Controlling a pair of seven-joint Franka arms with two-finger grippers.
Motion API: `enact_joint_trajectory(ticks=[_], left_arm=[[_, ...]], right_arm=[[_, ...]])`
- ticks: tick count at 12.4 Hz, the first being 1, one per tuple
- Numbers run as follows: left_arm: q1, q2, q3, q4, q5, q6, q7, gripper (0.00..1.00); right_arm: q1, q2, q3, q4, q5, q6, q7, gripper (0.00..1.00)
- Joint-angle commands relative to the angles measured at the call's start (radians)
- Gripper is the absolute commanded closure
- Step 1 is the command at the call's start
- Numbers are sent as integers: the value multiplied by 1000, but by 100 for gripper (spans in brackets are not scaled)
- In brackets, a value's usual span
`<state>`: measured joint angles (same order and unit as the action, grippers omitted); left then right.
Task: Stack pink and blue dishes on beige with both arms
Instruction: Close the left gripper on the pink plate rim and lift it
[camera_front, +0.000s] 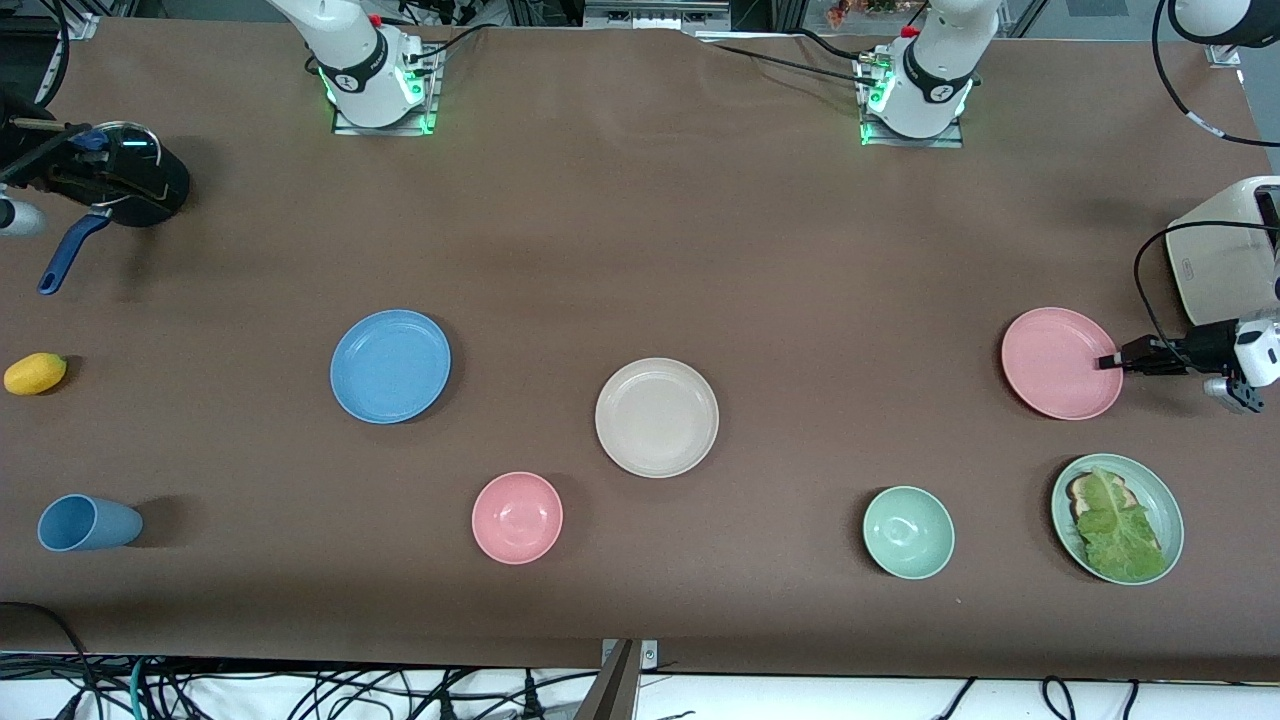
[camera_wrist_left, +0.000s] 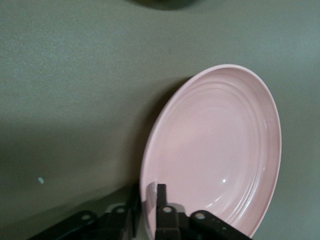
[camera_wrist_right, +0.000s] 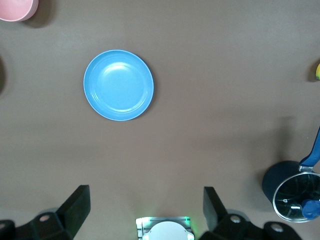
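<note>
The pink plate (camera_front: 1055, 360) lies toward the left arm's end of the table. My left gripper (camera_front: 1105, 362) is closing on its rim on the side facing that end, one finger inside the plate and one outside. The left wrist view shows the pink plate (camera_wrist_left: 220, 145) close up, with my left gripper (camera_wrist_left: 147, 187) closing on the rim. The blue plate (camera_front: 390, 366) sits toward the right arm's end. The beige plate (camera_front: 656, 417) is bare, between the other two. My right gripper (camera_wrist_right: 147, 192) hangs open and high over the table near its base, looking down on the blue plate (camera_wrist_right: 118, 85). It is at the upper left of the front view.
A pink bowl (camera_front: 517, 517), a green bowl (camera_front: 908, 532) and a green plate with lettuce (camera_front: 1117, 517) stand nearer the front camera. A blue cup (camera_front: 88, 522), a yellow fruit (camera_front: 35, 373) and a black pot (camera_front: 130, 180) are at the right arm's end. A toaster (camera_front: 1225, 250) stands by the left gripper.
</note>
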<state>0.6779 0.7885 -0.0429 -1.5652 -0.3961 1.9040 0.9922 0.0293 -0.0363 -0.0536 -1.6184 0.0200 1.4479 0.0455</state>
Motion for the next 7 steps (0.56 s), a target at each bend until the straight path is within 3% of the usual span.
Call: enact_joint_trajectory(ticks=[1,7], left_arm=[[6,12,-3,19,-29,-2,8,100],[-9,-61,-11,59,-10,-60,-47,100]], right_arm=[[0,-10,-3,8,6,-17,2,0],[0,-8,3,8,8,-11,4,0]])
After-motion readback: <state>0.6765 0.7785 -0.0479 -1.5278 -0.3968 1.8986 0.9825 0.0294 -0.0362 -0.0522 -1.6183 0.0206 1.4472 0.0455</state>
